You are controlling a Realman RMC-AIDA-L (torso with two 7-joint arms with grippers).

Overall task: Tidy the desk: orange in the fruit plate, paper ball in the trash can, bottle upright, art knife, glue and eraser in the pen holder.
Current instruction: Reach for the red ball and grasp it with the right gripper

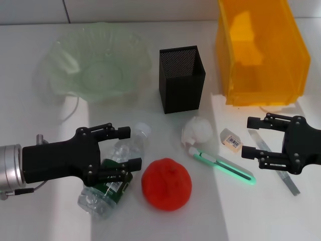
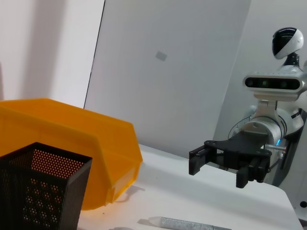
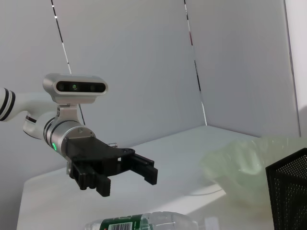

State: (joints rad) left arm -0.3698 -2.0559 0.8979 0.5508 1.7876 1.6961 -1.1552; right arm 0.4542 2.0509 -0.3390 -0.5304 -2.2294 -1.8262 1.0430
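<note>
Black left tool [image 1: 124,148], fingers apart, straddles the lying bottle [image 1: 114,178]; right tool [image 1: 251,136] apart.

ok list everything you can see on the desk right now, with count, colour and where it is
wavy-rimmed glass fruit plate: 1, pale green, far left
square mesh pen holder: 1, black, far centre
rectangular plastic trash can: 1, yellow-orange, far right
clear plastic bottle: 1, green label, lying down at near left
round orange: 1, red-orange, near centre
crumpled paper ball: 1, white, in front of the pen holder
art knife: 1, green and white, right of the orange
small eraser: 1, white, right of the paper ball
grey stick: 1, under the right gripper
left gripper: black, open over the bottle
right gripper: black, open beside the eraser
</note>
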